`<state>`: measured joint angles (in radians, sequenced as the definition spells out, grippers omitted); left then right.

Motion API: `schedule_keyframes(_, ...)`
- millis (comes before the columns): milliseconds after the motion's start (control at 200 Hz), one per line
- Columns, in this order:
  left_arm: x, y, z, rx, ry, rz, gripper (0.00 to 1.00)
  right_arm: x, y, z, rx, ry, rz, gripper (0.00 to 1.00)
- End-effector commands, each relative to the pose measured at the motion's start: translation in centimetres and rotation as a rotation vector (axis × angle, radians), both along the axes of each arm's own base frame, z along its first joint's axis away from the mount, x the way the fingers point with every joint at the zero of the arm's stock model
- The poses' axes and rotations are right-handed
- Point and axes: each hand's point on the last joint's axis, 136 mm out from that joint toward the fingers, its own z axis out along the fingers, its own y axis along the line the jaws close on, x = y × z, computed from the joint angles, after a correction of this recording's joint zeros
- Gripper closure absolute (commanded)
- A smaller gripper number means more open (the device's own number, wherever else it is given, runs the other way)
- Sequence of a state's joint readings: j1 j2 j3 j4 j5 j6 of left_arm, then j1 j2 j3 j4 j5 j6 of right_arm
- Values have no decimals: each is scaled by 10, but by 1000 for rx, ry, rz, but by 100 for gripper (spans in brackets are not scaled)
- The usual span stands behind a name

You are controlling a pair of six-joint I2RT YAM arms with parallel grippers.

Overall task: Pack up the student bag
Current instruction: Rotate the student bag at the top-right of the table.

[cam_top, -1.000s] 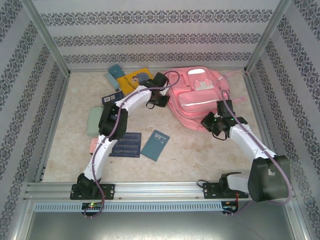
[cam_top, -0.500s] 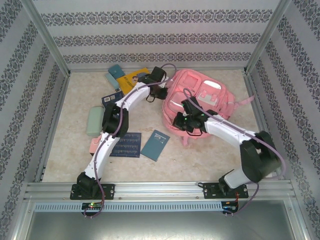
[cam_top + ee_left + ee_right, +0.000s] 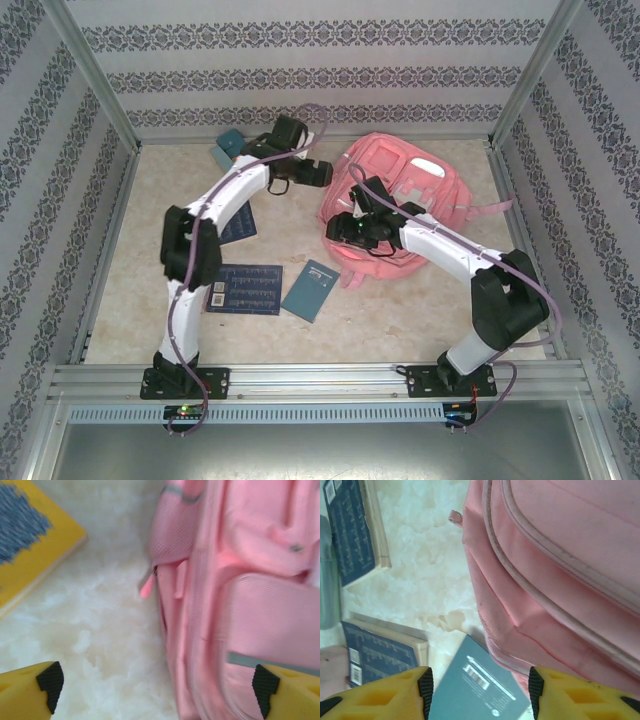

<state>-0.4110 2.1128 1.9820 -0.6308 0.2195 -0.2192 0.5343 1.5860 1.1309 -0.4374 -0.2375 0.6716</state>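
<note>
The student bag [image 3: 410, 200], a large pink backpack, lies flat at the back right of the table. My left gripper [image 3: 318, 173] hovers at the bag's upper left edge. In the left wrist view that gripper [image 3: 156, 692] is open wide over bare table and the bag's side [image 3: 240, 580], where a pink zip pull [image 3: 147, 587] hangs. My right gripper [image 3: 345, 228] sits at the bag's front left corner. Its wrist view shows it [image 3: 480, 687] open and holding nothing, above a teal book [image 3: 475, 685] and the bag's edge [image 3: 560, 570].
A dark blue book [image 3: 243, 288] and the teal book [image 3: 310, 290] lie at the table's front middle. A small teal item [image 3: 228, 150] is at the back left. A yellow book [image 3: 30, 555] lies left of the bag. Metal frame rails edge the table.
Both grippers have opened. The left one drew back to the bag's upper left edge. The right arm swung left across the bag to its front left corner, and the bag shifted.
</note>
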Motion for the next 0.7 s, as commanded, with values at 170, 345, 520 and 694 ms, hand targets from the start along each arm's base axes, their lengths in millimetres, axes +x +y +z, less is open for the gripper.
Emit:
schedule_keyframes(170,-38,60,87,-105,-202,262,0,-21,-61,-2,-365,-93,140,42)
schedule_keyframes(345,-80,106,95,-36,-201,417,1,-35,-54,-35,-397,-58,236,43)
schedule_keyframes(520,-118,149,97,66,-231,521,1,-17,-43,-60,-450,-27,210,47)
schedule_keyframes(694,-146,174,101,96,-269,582,0,14,-9,-61,-380,-41,188,48)
